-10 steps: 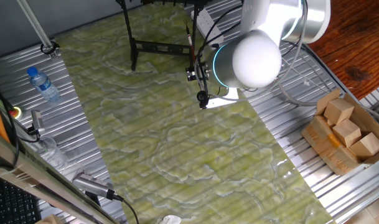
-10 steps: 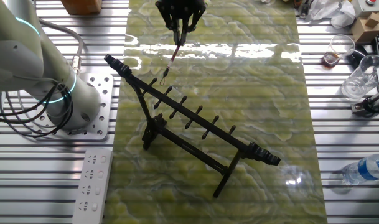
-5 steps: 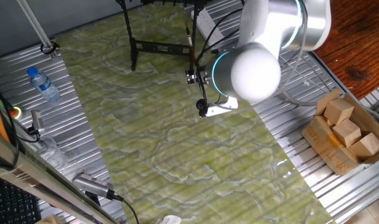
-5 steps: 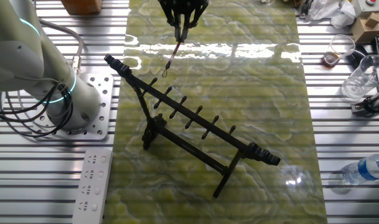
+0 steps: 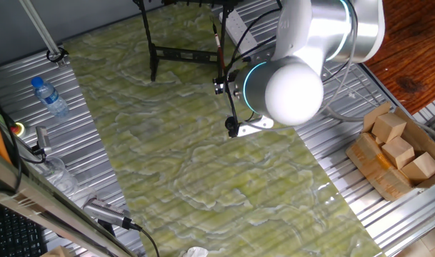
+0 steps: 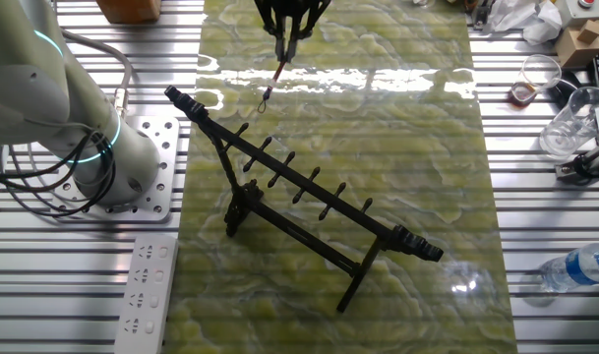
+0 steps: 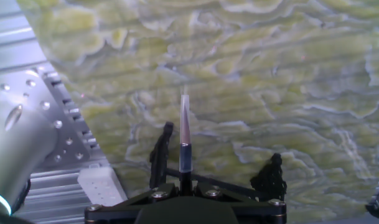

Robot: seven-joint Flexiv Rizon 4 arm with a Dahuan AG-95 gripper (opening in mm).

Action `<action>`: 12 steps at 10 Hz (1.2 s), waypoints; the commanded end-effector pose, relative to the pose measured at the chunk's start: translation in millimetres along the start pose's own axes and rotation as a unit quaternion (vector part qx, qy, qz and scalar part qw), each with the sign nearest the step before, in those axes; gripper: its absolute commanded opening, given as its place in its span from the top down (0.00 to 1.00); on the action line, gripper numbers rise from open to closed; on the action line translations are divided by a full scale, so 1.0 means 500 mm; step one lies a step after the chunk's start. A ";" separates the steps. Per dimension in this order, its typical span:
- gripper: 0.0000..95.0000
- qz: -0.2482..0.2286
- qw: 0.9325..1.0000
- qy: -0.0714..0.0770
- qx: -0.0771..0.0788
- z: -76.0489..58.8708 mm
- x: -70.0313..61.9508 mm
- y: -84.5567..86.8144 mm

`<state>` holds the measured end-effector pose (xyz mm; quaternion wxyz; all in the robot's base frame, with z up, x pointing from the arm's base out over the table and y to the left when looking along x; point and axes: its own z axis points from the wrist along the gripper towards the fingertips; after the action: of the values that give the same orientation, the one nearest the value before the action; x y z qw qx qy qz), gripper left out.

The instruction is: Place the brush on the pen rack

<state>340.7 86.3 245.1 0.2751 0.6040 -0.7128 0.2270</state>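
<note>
Above the tabletop's far edge, my fingers pinch the brush at a tilt, clear of the pen rack for lowering.

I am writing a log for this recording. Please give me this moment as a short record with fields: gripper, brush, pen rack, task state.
gripper: the gripper is shut on the brush, above the far end of the green mat
brush: the brush hangs tilted from the fingers, in the air, apart from the rack
pen rack: the pen rack stands upright on the mat, no brush on its pegs
task state: brush held, not yet placed
</note>
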 end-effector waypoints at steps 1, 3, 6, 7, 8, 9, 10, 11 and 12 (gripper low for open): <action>1.00 -0.002 1.000 0.001 0.000 0.003 0.010 -0.001; 1.00 -0.003 1.000 0.004 0.001 0.003 0.018 -0.003; 1.00 -0.009 1.000 0.005 0.001 0.006 0.036 -0.009; 1.00 -0.010 1.000 0.005 0.001 0.009 0.041 -0.011; 1.00 -0.011 1.000 0.005 0.001 0.011 0.043 -0.013; 1.00 -0.012 1.000 0.001 -0.001 0.015 0.047 -0.015; 1.00 -0.009 1.000 -0.006 -0.005 0.017 0.051 -0.016; 1.00 -0.007 1.000 -0.012 -0.007 0.017 0.054 -0.017; 1.00 -0.009 1.000 -0.016 -0.006 0.019 0.058 -0.018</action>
<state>346.1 54.9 258.1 0.2696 0.6129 -0.7131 0.2080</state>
